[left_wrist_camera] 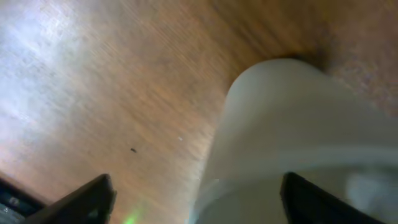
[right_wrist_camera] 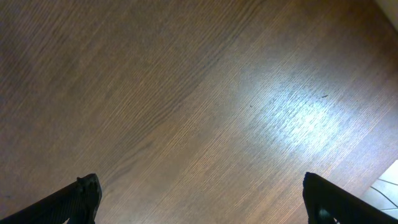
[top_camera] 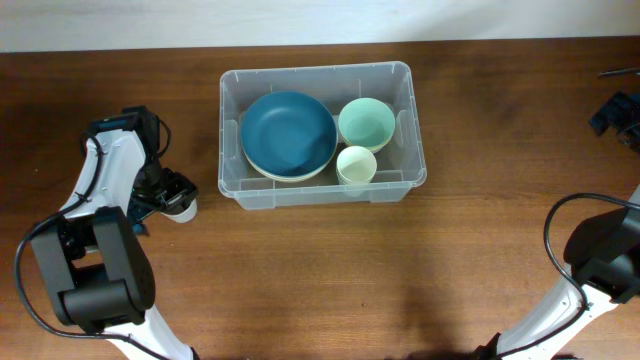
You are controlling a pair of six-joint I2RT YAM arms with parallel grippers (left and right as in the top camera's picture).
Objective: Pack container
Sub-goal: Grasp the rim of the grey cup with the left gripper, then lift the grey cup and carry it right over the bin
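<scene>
Container (top_camera: 318, 190) sitting mid worktop (top_camera: 480, 270), toward back edge, part-filled. Left gripper (left_wrist_camera: 199, 196) hovering at white cup (left_wrist_camera: 292, 118) near left edge, jaws wide, not yet clamping; closing and lifting needed next. Right gripper (right_wrist_camera: 202, 196) hanging wide, empty.

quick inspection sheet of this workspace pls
surface: brown wooden table, some glare
job's things: clear container holds blue bowl, green bowl, small pale cup; white cup outside it, on the table
clutter: nothing seen
grippers: left gripper open, at the white cup; right gripper open over bare wood
cables: black cable loops on both arms
surroundings: right gripper at right edge
</scene>
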